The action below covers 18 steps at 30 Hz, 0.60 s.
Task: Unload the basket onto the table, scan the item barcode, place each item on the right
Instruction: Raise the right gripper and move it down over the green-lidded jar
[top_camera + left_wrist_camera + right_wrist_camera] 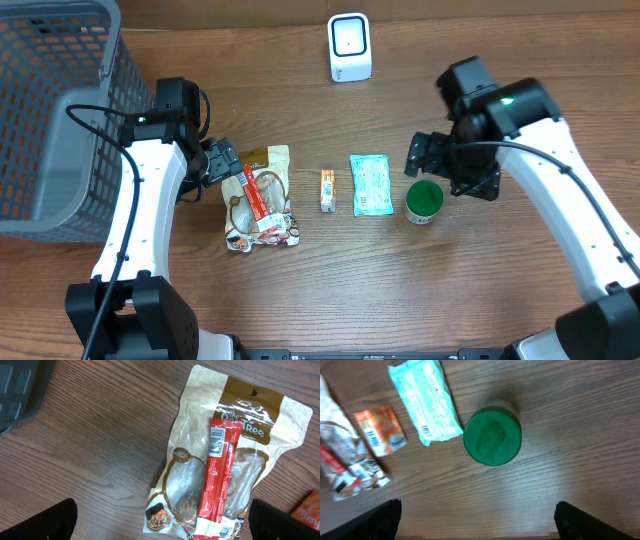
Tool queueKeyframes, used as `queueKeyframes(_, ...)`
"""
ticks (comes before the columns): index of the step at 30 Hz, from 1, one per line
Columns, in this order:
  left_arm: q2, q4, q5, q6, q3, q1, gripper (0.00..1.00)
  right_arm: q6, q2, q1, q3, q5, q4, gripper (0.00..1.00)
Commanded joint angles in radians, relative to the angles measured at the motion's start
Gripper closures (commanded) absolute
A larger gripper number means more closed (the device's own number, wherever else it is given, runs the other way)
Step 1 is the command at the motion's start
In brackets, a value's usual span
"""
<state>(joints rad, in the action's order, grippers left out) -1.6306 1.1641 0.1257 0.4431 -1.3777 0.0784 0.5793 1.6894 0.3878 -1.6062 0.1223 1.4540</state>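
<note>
Plainly both end effectors gaped wide and empty: the left end effector (222,163) hovered beside the red stick packet (218,485), the right end effector (425,152) near the green tub (492,435). Picking looked to be the step in hand, perhaps the green tub first. Next, one arm would need to descend, close, and carry the item to the scanner (349,47). The packet lay on a pouch (185,475) on the surface (400,290), long axis pointing left of the scanner, barcode up at that end.

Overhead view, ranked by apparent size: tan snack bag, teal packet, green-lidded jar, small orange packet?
1. tan snack bag
2. teal packet
3. green-lidded jar
4. small orange packet
The jar's lid sits nearer the camera, so its lead over the orange packet is less certain.
</note>
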Motion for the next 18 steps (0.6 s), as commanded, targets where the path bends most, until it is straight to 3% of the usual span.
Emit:
queueKeyframes(1,0.001,0.002,0.012,0.01,-0.016,0.0,0.0,0.024,0.032,0.033,0.03,-0.049,-0.014,0.01)
queueKeyframes(9,0.001,0.002,0.012,0.01,-0.016,0.0,0.0,0.088,0.102,0.043,0.059,-0.088,-0.025,0.01)
queueKeyframes(18,0.001,0.002,0.012,0.01,-0.016,0.0,0.0,0.102,0.106,0.043,0.171,-0.088,-0.154,0.01)
